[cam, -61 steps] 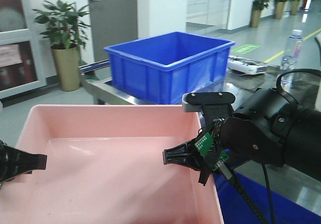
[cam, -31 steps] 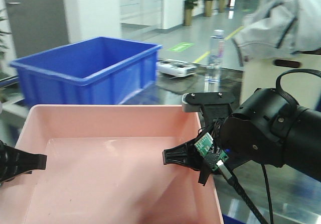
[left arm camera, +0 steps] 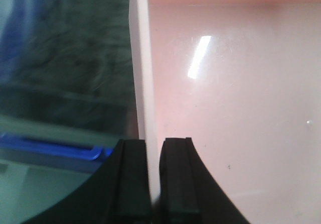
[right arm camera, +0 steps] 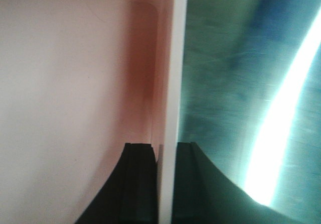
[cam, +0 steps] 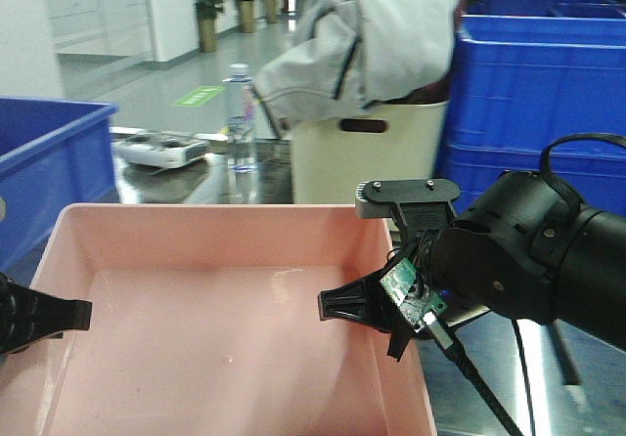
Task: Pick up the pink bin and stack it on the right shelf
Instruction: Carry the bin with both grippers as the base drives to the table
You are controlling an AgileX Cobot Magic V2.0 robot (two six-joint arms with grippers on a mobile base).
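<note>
pink bin (cam: 225, 245) hangs between the arms: left gripper (left arm camera: 153, 151) clamped on its left rim, right gripper (right arm camera: 164, 153) on its right rim. Fix the arm spacing and level both wrists during transfer, or the thin rim slips.

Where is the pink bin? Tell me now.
Front view, lower left and centre: the pink bin is clamped by the left claw on its left wall and the right claw on its right wall, a cream tub behind it.

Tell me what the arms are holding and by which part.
The pink bin: left pincer clamps its left wall at the rim, right pincer its right wall.
</note>
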